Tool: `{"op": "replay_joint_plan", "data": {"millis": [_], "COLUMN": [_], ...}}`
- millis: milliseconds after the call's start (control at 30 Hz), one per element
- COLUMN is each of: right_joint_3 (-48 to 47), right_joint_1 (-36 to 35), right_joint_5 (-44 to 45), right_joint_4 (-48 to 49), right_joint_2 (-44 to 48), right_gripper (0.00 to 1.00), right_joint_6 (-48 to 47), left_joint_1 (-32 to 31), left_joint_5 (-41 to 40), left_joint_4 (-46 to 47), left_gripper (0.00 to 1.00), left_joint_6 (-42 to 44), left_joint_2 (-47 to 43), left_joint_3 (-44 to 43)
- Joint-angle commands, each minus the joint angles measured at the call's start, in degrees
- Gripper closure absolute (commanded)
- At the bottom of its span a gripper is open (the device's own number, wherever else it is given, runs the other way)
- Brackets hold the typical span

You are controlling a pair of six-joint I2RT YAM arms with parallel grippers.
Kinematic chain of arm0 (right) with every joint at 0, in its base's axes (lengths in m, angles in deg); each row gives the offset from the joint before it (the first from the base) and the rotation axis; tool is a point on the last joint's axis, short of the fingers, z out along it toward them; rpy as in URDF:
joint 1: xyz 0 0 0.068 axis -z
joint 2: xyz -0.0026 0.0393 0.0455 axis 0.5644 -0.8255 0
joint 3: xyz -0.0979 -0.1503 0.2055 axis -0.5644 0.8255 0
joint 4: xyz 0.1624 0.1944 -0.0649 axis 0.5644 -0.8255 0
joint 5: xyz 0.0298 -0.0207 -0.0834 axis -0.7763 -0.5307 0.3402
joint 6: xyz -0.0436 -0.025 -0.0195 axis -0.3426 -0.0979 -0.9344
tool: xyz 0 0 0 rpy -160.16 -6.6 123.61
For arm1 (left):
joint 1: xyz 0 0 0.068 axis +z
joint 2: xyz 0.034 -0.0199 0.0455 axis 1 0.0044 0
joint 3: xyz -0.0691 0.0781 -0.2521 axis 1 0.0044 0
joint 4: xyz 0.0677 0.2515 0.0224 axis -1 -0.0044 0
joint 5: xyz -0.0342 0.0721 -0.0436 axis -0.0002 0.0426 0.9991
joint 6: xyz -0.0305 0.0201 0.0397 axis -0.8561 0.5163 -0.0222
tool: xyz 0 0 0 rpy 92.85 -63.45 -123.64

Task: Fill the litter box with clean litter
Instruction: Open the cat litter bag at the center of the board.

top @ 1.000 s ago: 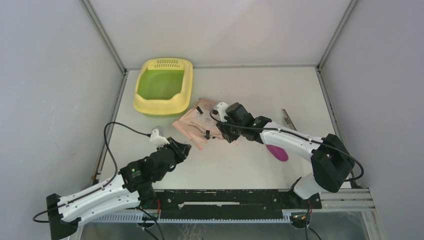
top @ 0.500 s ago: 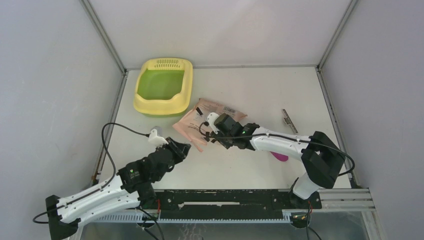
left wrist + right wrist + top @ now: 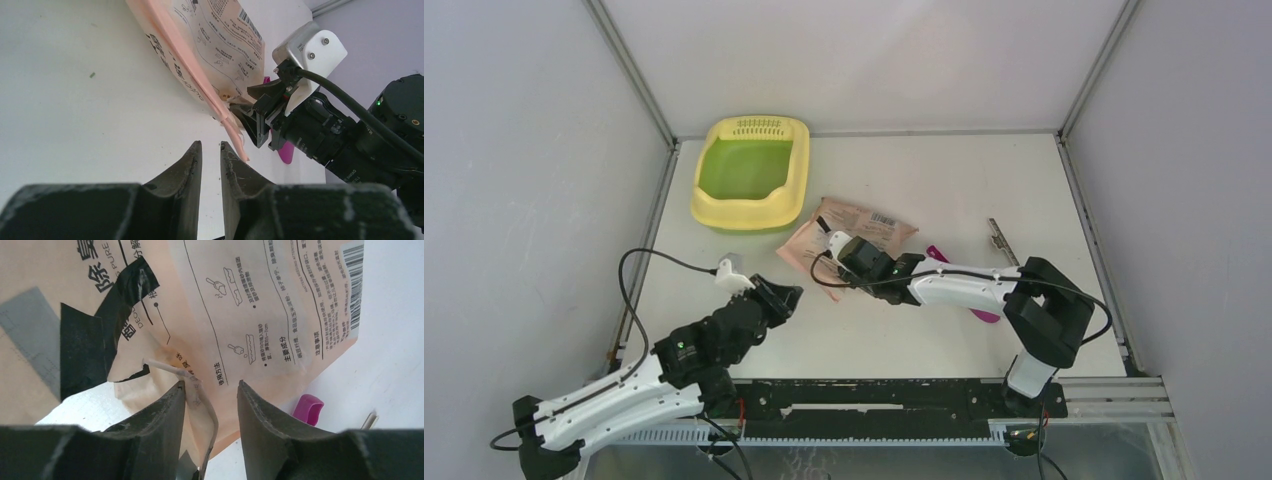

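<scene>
Litter box stands far left; the right gripper works at the bag in front of it.
One pale yellow rounded plastic litter box [image 3: 797,172], its floor plain green, sits at the table's [image 3: 954,175] far-left corner, well apart from both grippers. One peach-pink printed plastic bag [image 3: 871,222] lies flat between the box and the right gripper [image 3: 211,386], whose fingers stand apart astride the bag's near edge, not clamping it. The left gripper [image 3: 210,143] is a narrow slit holding nothing, near the bag's corner. One magenta plastic scoop [image 3: 307,409] lies right of the bag, one small metal piece [image 3: 1001,240] to the right.
</scene>
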Motion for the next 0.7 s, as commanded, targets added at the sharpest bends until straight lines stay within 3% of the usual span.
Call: {"op": "replay_joint_plan", "data": {"millis": [0, 100, 200, 300, 500, 667], "right_joint_3": [-2.30, -2.30, -2.80, -2.80, -2.56, -2.50], "right_joint_1": [-1.22, -1.40, -1.14, -1.46, -2.07, -3.52], "right_joint_5": [0.22, -0.41, -0.79, 0.48, 3.59, 14.27], "right_joint_4": [3.77, 3.86, 2.84, 2.46, 4.75, 11.17], "right_joint_2": [-0.86, -1.49, -1.70, -0.52, 6.40, 11.00], "right_gripper": [0.50, 0.64, 0.90, 1.00, 1.00, 1.00], "right_joint_6": [-1.98, -1.99, -1.46, -1.17, -1.03, -4.63], "left_joint_1": [-0.22, -0.24, -0.25, -0.22, -0.26, -0.26], "left_joint_5": [-2.06, -2.23, -2.18, -2.11, -1.90, -1.92], "left_joint_4": [-0.22, -0.52, -0.70, -0.72, -0.55, -0.63], "left_gripper": [0.75, 0.75, 0.75, 0.75, 0.75, 0.75], "left_joint_6": [0.59, 0.61, 0.65, 0.61, 0.85, 1.20], "left_joint_2": [-1.36, -1.82, -2.10, -2.09, -1.52, -0.96], "left_joint_3": [-2.04, -2.04, -2.04, -2.12, -2.68, -3.55]}}
